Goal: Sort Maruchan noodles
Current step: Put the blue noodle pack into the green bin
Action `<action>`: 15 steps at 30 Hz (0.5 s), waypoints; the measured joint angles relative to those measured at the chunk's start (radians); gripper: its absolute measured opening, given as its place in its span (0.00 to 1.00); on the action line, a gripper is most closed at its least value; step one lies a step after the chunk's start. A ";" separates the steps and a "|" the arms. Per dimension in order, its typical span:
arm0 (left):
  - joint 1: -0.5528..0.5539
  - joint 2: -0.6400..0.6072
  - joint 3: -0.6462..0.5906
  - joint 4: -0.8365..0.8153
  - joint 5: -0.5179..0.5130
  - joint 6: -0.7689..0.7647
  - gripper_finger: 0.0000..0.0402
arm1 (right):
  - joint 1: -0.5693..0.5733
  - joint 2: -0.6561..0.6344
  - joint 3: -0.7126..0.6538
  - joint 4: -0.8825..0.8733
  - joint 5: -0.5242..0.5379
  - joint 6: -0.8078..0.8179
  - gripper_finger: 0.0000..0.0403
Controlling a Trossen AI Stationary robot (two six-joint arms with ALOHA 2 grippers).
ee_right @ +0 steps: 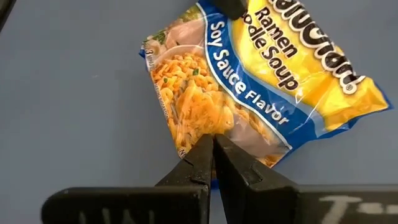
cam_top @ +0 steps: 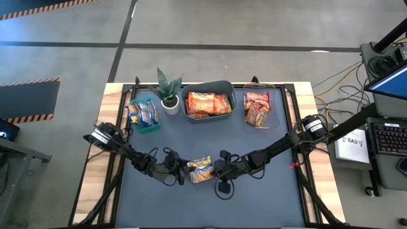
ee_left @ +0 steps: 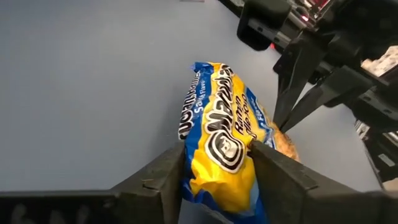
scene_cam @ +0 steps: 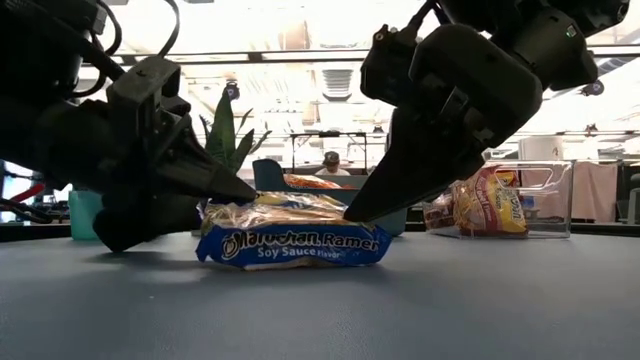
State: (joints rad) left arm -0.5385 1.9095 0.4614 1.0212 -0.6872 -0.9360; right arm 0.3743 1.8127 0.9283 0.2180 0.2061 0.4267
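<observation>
Near the front of the desk (cam_top: 127, 203), one blue-and-yellow soy sauce packet (cam_top: 201, 170) lies flat between both arms, apparently the last unsorted one. Left end effector (ee_left: 217, 163) has its fingers narrowing on either side of the packet's end, touching the wrapper, though a firm hold is not certain; right end effector (ee_right: 213, 149), fingers pressed together, pins the opposite edge down. Farther back, sorting looks mostly done: blue packets in the teal tray (cam_top: 151, 128), orange ones in the grey bin (cam_top: 186, 95), red ones in the clear box (cam_top: 278, 108), beside the potted plant (cam_top: 168, 89).
</observation>
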 joint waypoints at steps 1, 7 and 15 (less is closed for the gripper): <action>0.000 -0.001 0.000 0.003 0.000 -0.001 0.36 | 0.000 -0.001 0.000 0.000 -0.002 0.000 0.03; 0.000 -0.012 0.000 0.000 0.004 -0.002 0.34 | 0.001 -0.007 0.000 0.003 -0.013 0.026 0.17; -0.007 -0.019 0.003 0.002 0.026 0.004 0.33 | -0.002 -0.085 -0.003 -0.064 -0.003 0.018 0.39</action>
State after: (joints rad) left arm -0.5459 1.8905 0.4641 1.0229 -0.6610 -0.9317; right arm 0.3721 1.7277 0.9253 0.1536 0.2031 0.4442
